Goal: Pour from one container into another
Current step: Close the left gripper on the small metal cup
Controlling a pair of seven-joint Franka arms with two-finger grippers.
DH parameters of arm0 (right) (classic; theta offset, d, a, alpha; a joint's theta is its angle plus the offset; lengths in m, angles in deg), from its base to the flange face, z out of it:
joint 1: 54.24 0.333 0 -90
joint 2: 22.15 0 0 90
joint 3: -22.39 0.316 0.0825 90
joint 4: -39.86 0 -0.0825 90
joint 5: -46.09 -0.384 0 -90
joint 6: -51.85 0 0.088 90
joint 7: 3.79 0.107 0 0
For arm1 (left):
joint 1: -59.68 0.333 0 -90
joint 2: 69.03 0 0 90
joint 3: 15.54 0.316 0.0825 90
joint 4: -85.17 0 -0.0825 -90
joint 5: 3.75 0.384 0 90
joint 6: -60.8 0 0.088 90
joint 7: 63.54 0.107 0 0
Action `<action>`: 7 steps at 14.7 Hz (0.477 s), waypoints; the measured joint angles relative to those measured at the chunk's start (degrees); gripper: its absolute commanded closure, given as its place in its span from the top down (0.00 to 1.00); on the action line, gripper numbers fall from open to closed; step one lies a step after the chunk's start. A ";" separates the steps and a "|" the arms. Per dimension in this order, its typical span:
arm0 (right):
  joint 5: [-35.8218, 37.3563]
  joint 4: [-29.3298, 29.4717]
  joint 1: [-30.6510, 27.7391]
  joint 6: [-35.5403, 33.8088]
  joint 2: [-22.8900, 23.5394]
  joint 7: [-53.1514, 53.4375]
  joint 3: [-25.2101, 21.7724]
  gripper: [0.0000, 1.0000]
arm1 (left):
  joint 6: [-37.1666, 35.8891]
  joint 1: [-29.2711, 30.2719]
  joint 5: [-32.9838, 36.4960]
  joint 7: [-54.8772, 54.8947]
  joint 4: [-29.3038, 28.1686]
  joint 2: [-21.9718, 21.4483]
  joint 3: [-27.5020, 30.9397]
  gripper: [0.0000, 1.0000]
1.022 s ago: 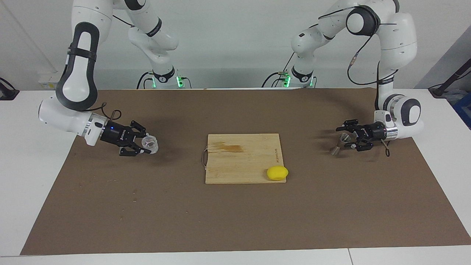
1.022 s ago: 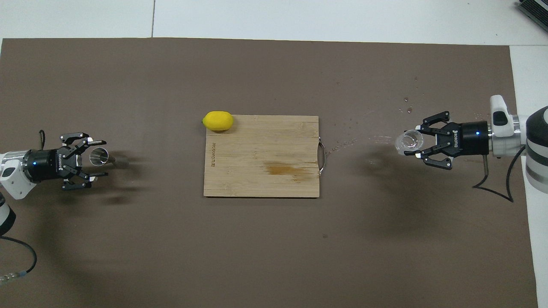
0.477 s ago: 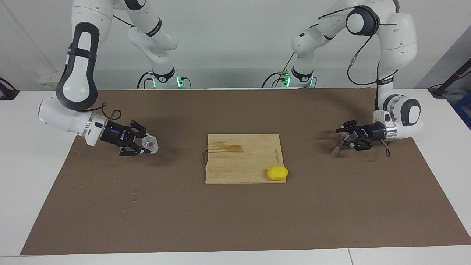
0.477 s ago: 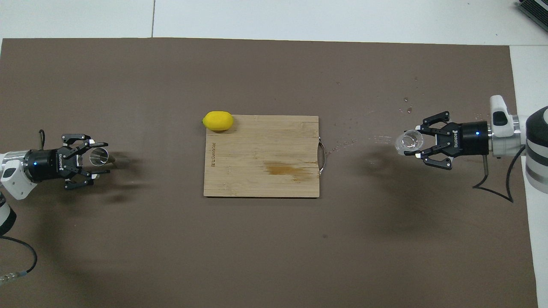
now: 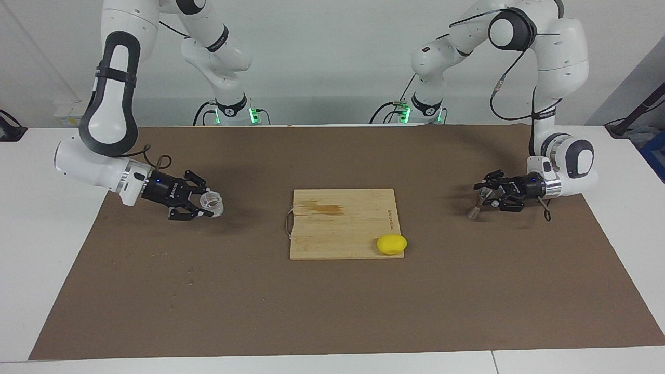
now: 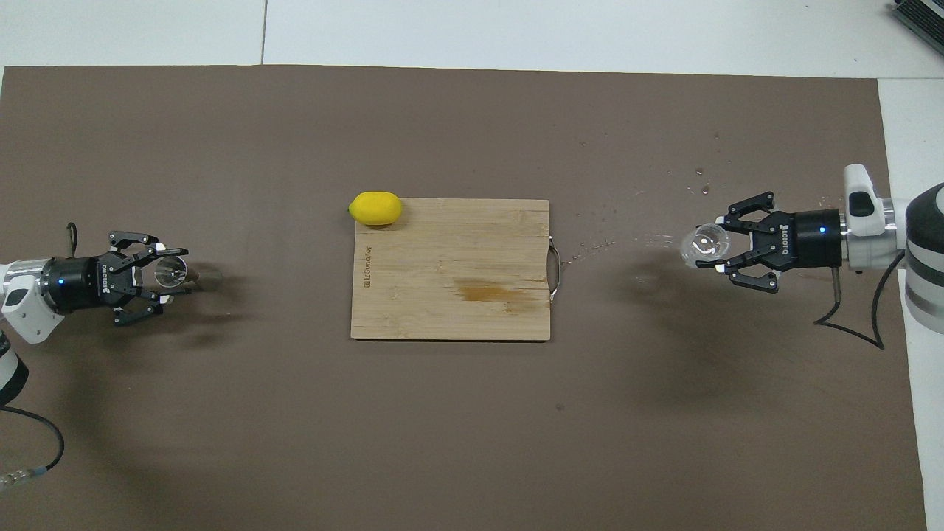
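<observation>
The right gripper (image 5: pixel 208 205) is clamped on the small clear glass cup (image 5: pixel 212 203), round with shiny facets, at the right arm's end of the brown mat (image 5: pixel 332 306). The left gripper (image 5: pixel 484 195) has its fingers around the silver hourglass-shaped metal jigger (image 5: pixel 479 202) at the left arm's end; whether they press it I cannot tell

A white table (image 5: pixel 31 249) is holding a big brown mat (image 5: pixel 332 301) that is covering most of its top. A wooden cutting board (image 5: pixel 343 223) is lying on the middle of the mat. A yellow lemon (image 5: pixel 391 244) is sitting on the board's corner. A metal jigger (image 5: pixel 478 203) is standing on the mat toward the left arm's end.
</observation>
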 measured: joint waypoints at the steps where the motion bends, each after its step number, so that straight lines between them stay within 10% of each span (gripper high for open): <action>1: 0.00 0.00 0.00 0.00 0.00 0.00 0.00 0.00 | 0.00 0.00 0.00 0.02 0.01 0.00 0.00 0.52; 7: 0.00 -0.01 0.00 0.00 0.00 0.00 0.00 0.00 | 0.05 -0.17 -0.02 0.04 0.04 0.04 -0.10 0.37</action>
